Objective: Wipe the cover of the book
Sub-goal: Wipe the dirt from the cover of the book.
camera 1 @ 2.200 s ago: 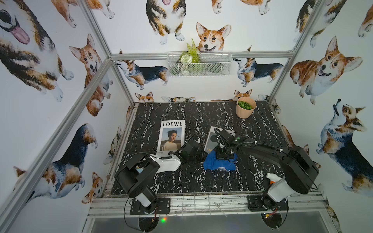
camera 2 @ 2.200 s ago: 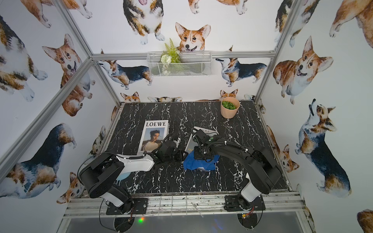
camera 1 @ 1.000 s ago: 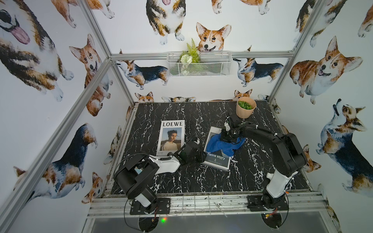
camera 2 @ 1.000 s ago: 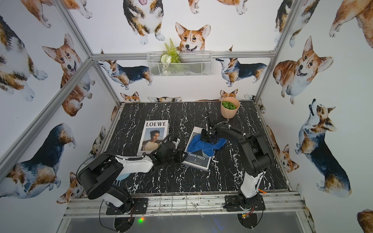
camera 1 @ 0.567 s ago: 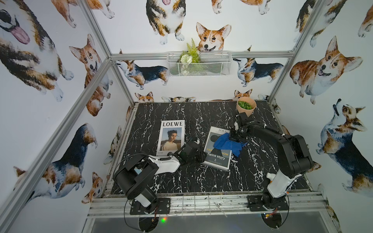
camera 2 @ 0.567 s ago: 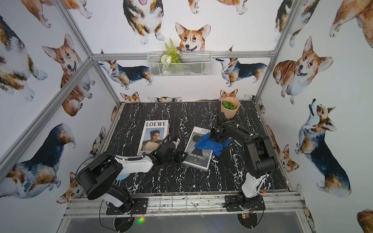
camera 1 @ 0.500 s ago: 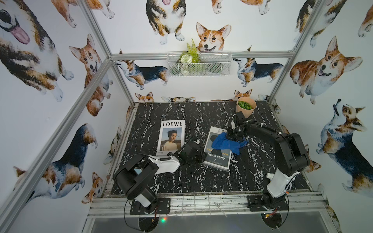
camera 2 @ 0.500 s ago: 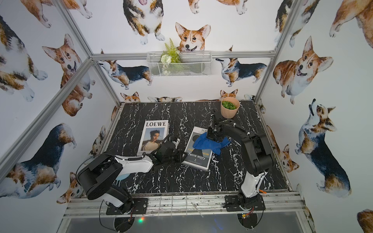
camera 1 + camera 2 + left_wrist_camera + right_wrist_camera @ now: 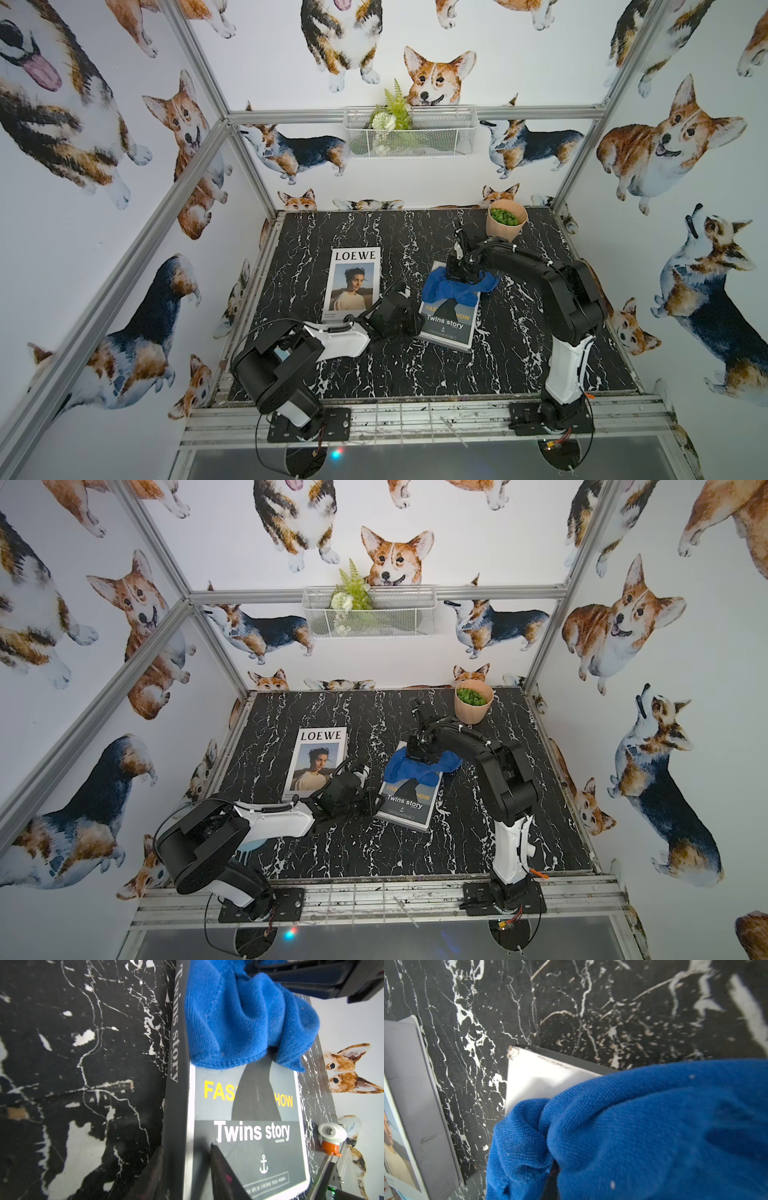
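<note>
The book (image 9: 449,322) (image 9: 409,802), dark grey and titled "Twins story", lies flat on the black marble table in both top views. My left gripper (image 9: 417,326) (image 9: 375,804) is shut on its near spine edge. In the left wrist view the left gripper (image 9: 185,1169) has one finger on the cover (image 9: 247,1147) and one beside the spine. A blue cloth (image 9: 455,287) (image 9: 419,769) (image 9: 239,1022) covers the book's far end. My right gripper (image 9: 459,271) (image 9: 417,751) presses down on the cloth and is shut on it. In the right wrist view the cloth (image 9: 643,1126) hides the jaws.
A LOEWE magazine (image 9: 353,282) (image 9: 318,762) (image 9: 402,1105) lies left of the book, close to my left wrist. A peach pot of greens (image 9: 506,224) (image 9: 473,706) stands at the back right, just behind my right arm. A wire basket (image 9: 409,131) hangs on the back wall.
My right gripper dragged the cloth from the book's near end to its far end, swung right past the edge, and has come back left. The left gripper and the book stayed put.
</note>
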Controlling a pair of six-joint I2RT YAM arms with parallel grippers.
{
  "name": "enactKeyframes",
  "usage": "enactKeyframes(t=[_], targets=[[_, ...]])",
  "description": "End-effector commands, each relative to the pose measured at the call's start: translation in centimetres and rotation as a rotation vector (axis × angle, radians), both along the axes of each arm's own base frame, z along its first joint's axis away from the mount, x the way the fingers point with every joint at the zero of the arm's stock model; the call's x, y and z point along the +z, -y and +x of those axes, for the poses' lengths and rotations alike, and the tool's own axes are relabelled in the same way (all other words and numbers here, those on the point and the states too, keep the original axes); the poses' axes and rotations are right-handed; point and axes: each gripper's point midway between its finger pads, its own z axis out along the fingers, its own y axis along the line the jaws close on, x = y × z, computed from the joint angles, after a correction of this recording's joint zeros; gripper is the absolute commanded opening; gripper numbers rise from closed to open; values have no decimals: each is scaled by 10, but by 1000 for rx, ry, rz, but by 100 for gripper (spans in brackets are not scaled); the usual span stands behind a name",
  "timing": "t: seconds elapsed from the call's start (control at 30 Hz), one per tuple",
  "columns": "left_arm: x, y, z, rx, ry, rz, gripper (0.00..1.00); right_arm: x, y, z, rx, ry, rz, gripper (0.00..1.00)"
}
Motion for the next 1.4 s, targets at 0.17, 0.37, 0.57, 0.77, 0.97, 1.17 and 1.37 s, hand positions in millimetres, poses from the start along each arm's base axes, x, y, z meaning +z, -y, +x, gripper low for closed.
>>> enactKeyframes(t=[0.17, 0.37, 0.57, 0.77, 0.97, 1.17, 1.37], targets=[[-46, -31, -27, 4, -147, 177, 39, -11, 91, -29, -134, -78, -126, 0], [-49, -30, -28, 3, -158, 172, 39, -13, 65, -29, -127, -80, -62, 0], [-44, -31, -26, 18, -147, 170, 39, -25, -7, -42, 14, -111, -63, 0], [-43, -31, -26, 20, -144, 168, 39, -21, -3, -53, 43, -77, -120, 0], [-42, -29, -25, 12, -144, 172, 39, -24, 62, -68, 22, -89, -253, 0], [-43, -27, -25, 8, -146, 170, 39, -21, 85, -82, -33, -90, -224, 0], [-43, -25, -25, 7, -149, 168, 39, -14, 47, -87, 8, -64, -177, 0]])
